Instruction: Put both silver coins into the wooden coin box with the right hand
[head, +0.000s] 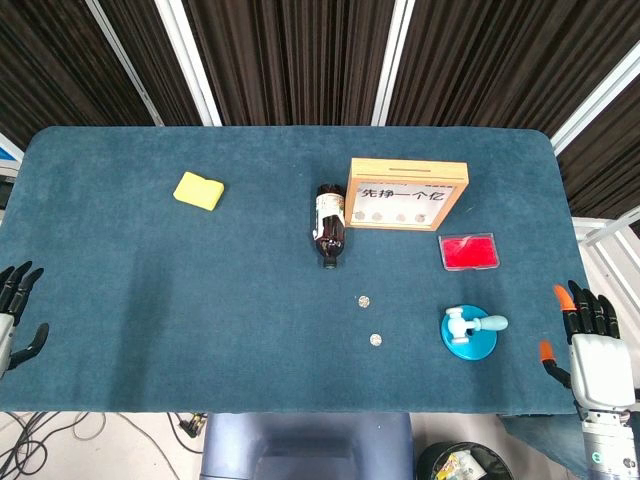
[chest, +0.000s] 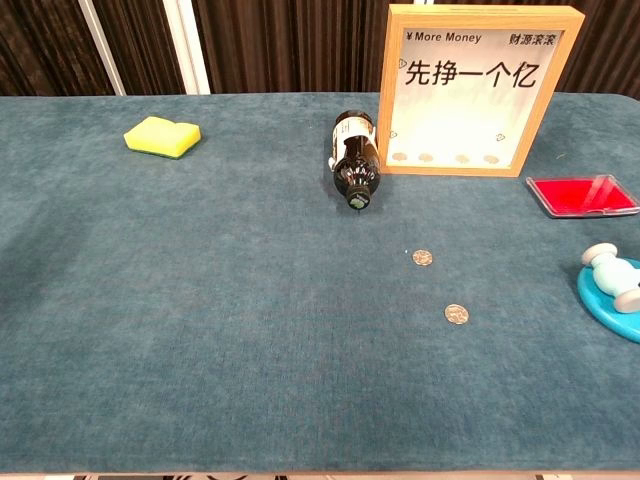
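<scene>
Two silver coins lie flat on the blue cloth: one (head: 365, 300) (chest: 422, 258) further back, the other (head: 376, 339) (chest: 457, 314) nearer the front edge. The wooden coin box (head: 406, 193) (chest: 471, 90) stands upright behind them, its white face carrying Chinese characters. My right hand (head: 592, 340) hangs off the table's right front corner, fingers spread, holding nothing, well right of the coins. My left hand (head: 14, 310) sits at the far left edge, fingers apart and empty. Neither hand shows in the chest view.
A dark bottle (head: 330, 226) (chest: 355, 160) lies on its side left of the box. A yellow sponge (head: 198, 190) (chest: 162, 136) sits back left. A red case (head: 468, 250) (chest: 582, 195) and a blue dish with a white-and-teal knob (head: 469, 328) (chest: 612, 285) lie right of the coins.
</scene>
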